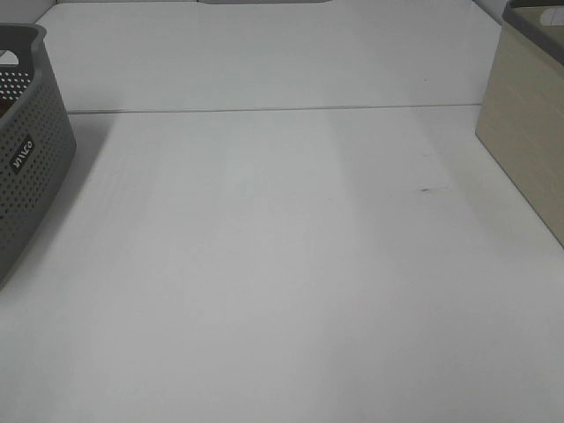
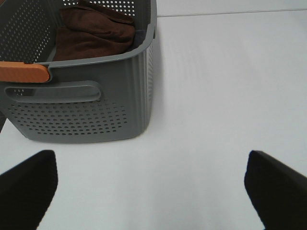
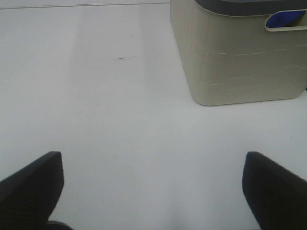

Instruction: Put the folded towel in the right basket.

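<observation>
A folded dark brown towel (image 2: 93, 31) lies inside the grey perforated basket (image 2: 86, 105), which stands at the left edge of the table in the exterior high view (image 1: 26, 167). The beige basket (image 1: 529, 141) stands at the right edge and also shows in the right wrist view (image 3: 235, 57), with a blue handle (image 3: 285, 19). My left gripper (image 2: 151, 191) is open and empty, above the table a short way from the grey basket. My right gripper (image 3: 153, 191) is open and empty, a short way from the beige basket. Neither gripper shows in the exterior high view.
The grey basket has an orange handle (image 2: 24, 72). The white table (image 1: 282, 264) has a seam across the back (image 1: 264, 110) and a small dark mark (image 1: 432, 188) toward the right.
</observation>
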Tool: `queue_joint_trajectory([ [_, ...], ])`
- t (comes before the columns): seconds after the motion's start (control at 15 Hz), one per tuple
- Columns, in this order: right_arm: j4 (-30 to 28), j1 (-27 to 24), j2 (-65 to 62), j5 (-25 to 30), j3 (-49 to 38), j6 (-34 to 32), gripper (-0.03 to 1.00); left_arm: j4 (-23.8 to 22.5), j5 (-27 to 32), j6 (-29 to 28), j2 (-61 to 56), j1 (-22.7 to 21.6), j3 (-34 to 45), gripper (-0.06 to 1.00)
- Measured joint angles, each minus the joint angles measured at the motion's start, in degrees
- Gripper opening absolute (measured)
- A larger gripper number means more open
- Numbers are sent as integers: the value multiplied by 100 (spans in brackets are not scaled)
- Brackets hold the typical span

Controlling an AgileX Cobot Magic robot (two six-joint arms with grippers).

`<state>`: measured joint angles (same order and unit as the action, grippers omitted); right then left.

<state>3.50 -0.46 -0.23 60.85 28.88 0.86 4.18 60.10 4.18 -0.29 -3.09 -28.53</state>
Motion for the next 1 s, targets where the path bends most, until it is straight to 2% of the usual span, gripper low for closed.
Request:
queue_joint_trajectory([
  [1.0, 0, 0, 0, 0, 0, 0, 96, 0, 0, 0, 0, 0, 0, 99],
])
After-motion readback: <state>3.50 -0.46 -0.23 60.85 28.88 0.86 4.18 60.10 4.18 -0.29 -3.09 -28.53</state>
